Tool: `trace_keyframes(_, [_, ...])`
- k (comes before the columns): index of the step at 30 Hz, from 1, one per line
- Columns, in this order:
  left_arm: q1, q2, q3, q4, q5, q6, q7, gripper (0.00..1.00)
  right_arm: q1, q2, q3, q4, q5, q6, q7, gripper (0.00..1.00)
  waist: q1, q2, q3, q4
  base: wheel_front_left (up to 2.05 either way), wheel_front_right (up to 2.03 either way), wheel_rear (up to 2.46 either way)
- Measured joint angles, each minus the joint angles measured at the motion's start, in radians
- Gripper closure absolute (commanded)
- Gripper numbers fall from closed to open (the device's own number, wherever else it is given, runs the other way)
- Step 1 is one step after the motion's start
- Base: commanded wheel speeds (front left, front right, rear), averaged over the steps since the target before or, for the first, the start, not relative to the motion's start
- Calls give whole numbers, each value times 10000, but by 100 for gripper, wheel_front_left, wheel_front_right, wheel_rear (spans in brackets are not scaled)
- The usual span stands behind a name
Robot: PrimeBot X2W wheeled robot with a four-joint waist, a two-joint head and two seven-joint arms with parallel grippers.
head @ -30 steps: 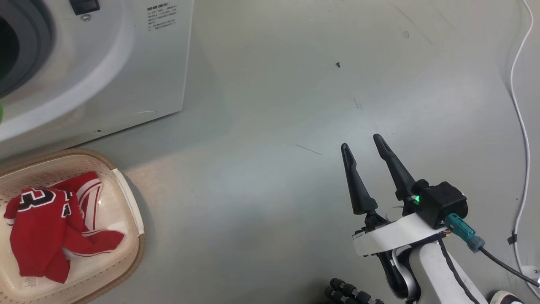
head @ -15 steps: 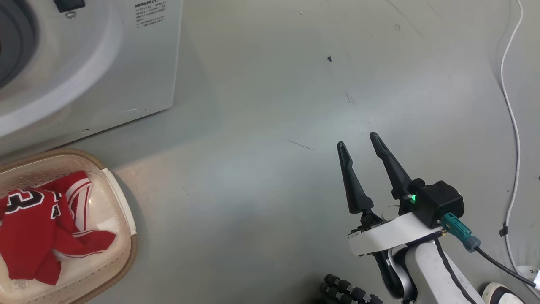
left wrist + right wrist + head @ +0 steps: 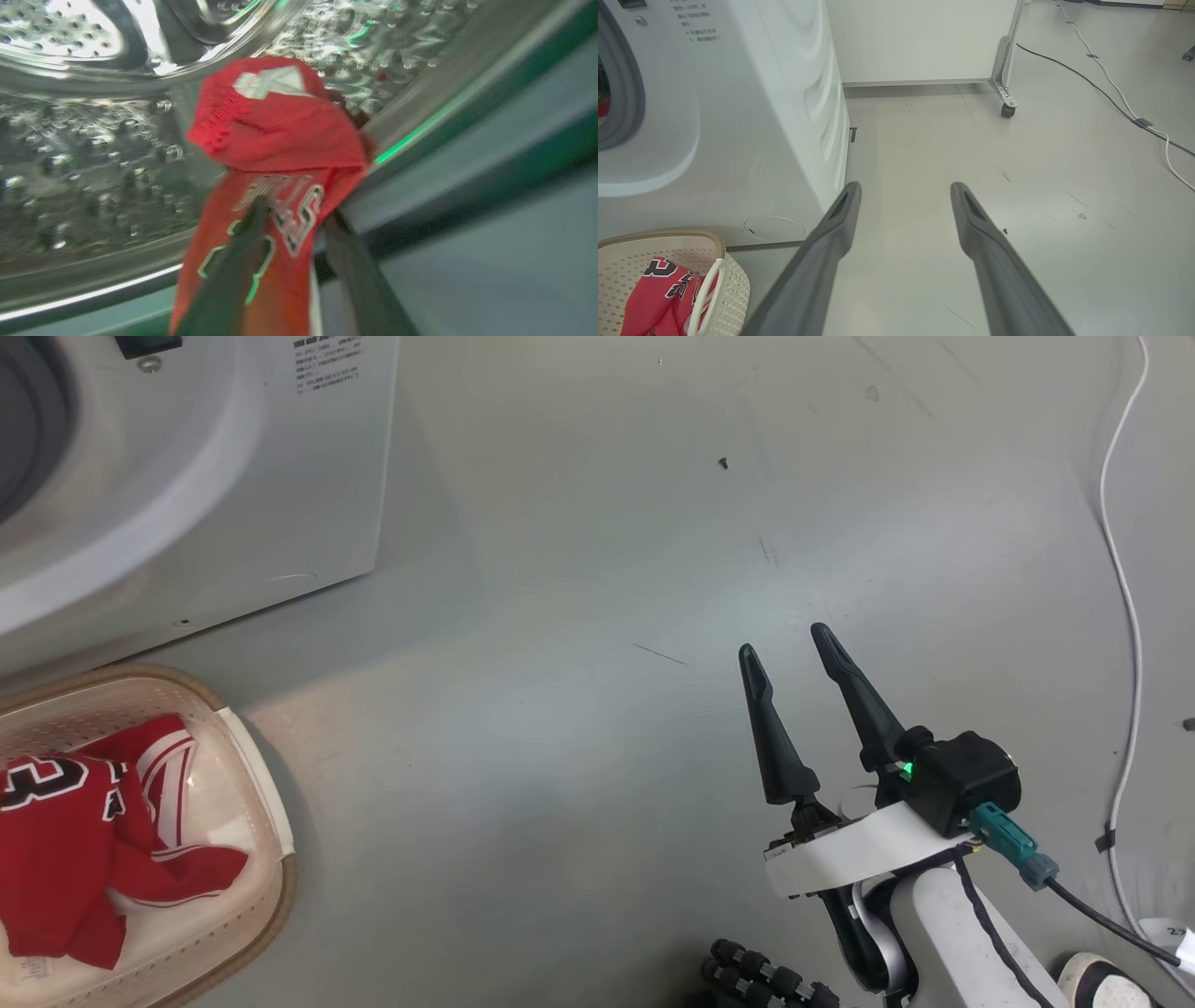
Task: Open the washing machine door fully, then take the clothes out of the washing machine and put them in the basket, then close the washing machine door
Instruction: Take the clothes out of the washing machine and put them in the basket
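Looks like unloading: reaching into dimpled steel drum [image 3: 93, 154] with left gripper [image 3: 296, 209], dark fingers [image 3: 233, 261] part-spread astride bright red white-trimmed jersey [image 3: 275, 126], centre frame; cannot tell whether gripped. Holding right gripper [image 3: 784, 642] wide apart, empty, lower right. Next calls for firm pinch, lift over drum lip, carry to cream perforated plastic basket [image 3: 288, 896], lower left.

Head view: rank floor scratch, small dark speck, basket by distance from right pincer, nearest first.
1. Floor scratch, just left of the right pincer.
2. Small dark speck, farther ahead, up the view.
3. Basket, far left, holding red clothes.
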Motion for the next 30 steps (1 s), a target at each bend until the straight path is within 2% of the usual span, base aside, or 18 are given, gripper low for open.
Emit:
trace_keyframes(3, [-337, -148, -19, 454, 10, 194, -21, 100, -9, -4, 4, 13, 0, -13, 0, 0, 2, 0, -1, 11, 0, 0, 0])
trace_keyframes(23, [-495, -575, -322, 1400, 4, 169, -1053, 100, -150, 0, -222, 201, -151, -79, 0, 0, 1, 0, -456, 510, 0, 0, 0])
trace_keyframes(30, [-465, -1020, -416, 1662, -205, 92, -1737, 100, -173, -2, -380, 334, -334, -77, 0, 0, 1, 0, -819, 761, 0, 0, 0])
